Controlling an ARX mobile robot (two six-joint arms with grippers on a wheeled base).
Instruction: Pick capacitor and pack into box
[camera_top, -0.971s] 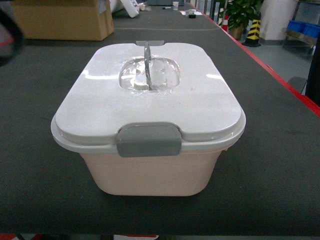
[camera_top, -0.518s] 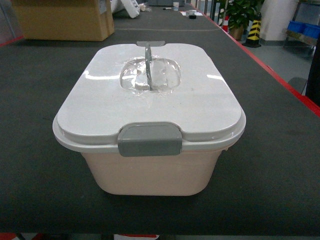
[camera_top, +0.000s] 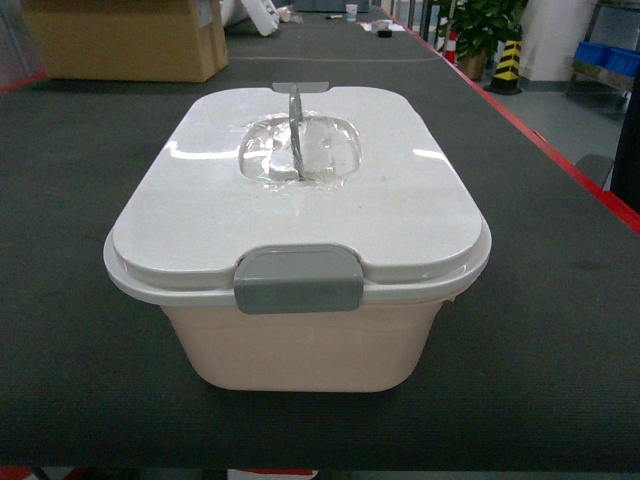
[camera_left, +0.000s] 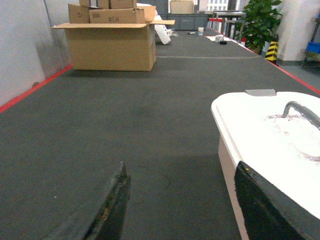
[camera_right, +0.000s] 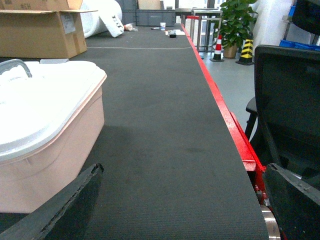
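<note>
Box sits lidded on the counter, right of the left fingers and left of the right fingers; both pairs stand apart, holding nothing. No capacitor shows. The lid looks stiff, smooth and likely slippery plastic; its upright grey handle seems the surest hold, once the front clip is released. A carton stands well beyond the left fingers.

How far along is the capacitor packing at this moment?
Looks finished or nearly so: the box sits on the table with its lid on and front clip down. No capacitor is visible. Nothing is in hand: the left gripper and right gripper are open and empty beside it.
</note>
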